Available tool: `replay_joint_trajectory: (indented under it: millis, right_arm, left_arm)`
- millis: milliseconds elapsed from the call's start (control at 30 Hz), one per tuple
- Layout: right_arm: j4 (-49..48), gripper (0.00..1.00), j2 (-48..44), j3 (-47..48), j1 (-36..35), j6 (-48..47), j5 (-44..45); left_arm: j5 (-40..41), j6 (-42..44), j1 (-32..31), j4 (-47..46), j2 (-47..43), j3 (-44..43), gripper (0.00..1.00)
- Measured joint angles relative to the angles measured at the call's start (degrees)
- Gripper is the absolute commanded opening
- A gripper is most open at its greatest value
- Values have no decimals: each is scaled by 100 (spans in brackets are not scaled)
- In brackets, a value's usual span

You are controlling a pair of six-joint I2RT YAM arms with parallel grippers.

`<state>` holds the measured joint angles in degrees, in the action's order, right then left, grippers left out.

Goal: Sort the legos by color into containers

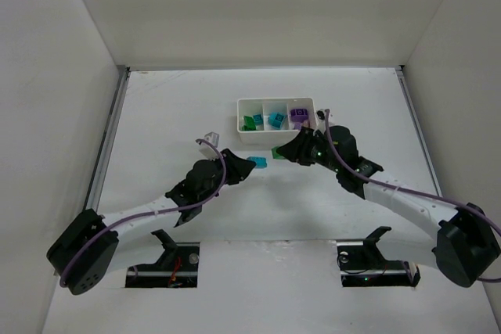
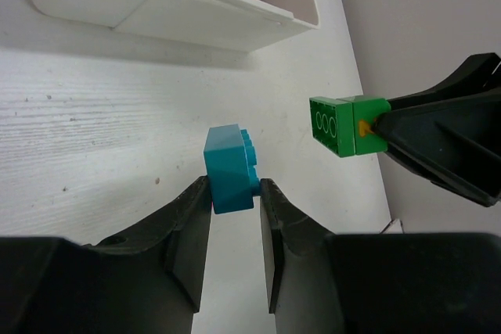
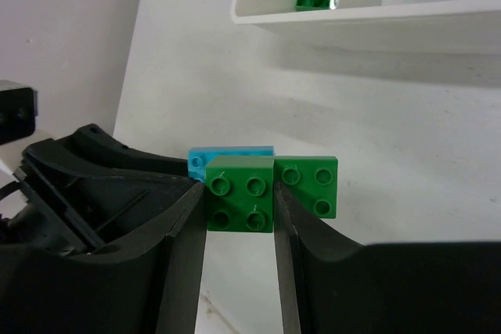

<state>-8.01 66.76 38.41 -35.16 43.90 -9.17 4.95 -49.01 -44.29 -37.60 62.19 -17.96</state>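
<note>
My left gripper [image 2: 235,191] is shut on a teal lego [image 2: 230,168], held well above the table [image 1: 257,163]. My right gripper [image 3: 239,187] is shut on a green lego [image 3: 239,193] that has a second green part [image 3: 310,185] beside it. In the left wrist view the green lego [image 2: 344,124] hangs to the right of the teal one, with a gap between them. The white tray [image 1: 275,137] stands just behind both grippers. Of its containers, the left one holds green legos [image 1: 250,122], the middle teal [image 1: 275,120] and the right purple [image 1: 298,115].
Both arms meet in front of the tray, their fingertips close together. White walls enclose the table on the left, the right and the back. The tray's near wall [image 3: 368,13] is a short way beyond the right gripper.
</note>
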Motion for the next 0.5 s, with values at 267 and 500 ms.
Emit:
replay_joint_trajectory:
  millis: [267, 500]
  right_arm:
    - [33, 30, -647, -584, 201, -87, 476]
    - [125, 31, -708, -1060, 210, -107, 761]
  left_arm:
    - [-17, 313, 223, 337, 140, -1040, 15]
    - [-20, 741, 522, 367, 1368, -2557, 15]
